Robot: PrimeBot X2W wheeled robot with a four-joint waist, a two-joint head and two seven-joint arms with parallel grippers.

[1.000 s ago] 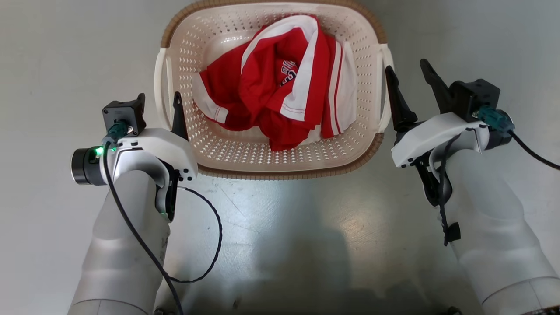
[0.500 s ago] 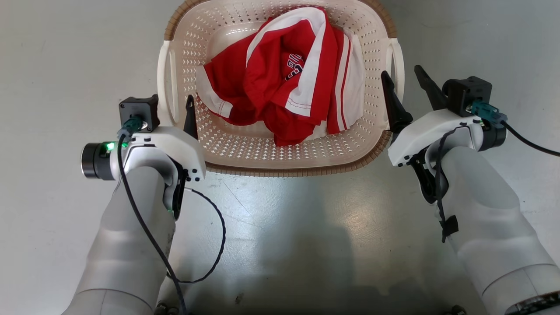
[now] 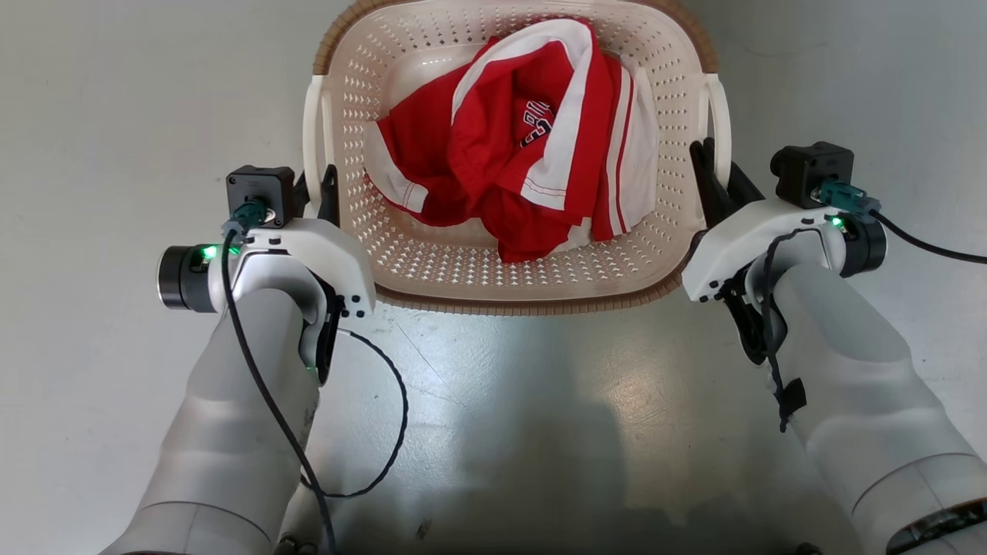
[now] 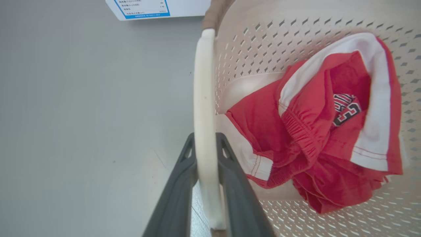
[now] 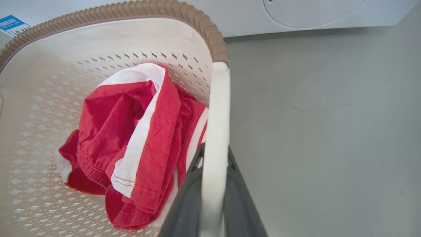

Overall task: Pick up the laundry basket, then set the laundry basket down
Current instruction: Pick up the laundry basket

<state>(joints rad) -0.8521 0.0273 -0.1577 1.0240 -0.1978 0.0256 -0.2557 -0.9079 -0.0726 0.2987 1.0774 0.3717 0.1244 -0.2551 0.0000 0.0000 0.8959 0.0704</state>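
Observation:
The cream perforated laundry basket (image 3: 524,302) with a brown rim stands on the grey floor straight ahead. A crumpled red and white garment (image 3: 532,139) lies inside it. My left gripper (image 3: 316,181) is shut on the basket's white left loop handle (image 3: 312,131). In the left wrist view both dark fingers (image 4: 184,171) press against that handle (image 4: 203,82). My right gripper (image 3: 717,166) is shut on the white right handle (image 3: 721,116). The right wrist view shows the handle (image 5: 217,105) pinched between that gripper's fingers (image 5: 189,197).
A white washing machine front (image 5: 296,13) rises just beyond the basket, with a blue and white label (image 4: 141,8) low on it. Bare grey floor (image 3: 493,432) stretches on both sides and between my arms.
Both grippers have moved inward to the basket's side handles, and their open fingers have shut on them. The head view has shifted slightly.

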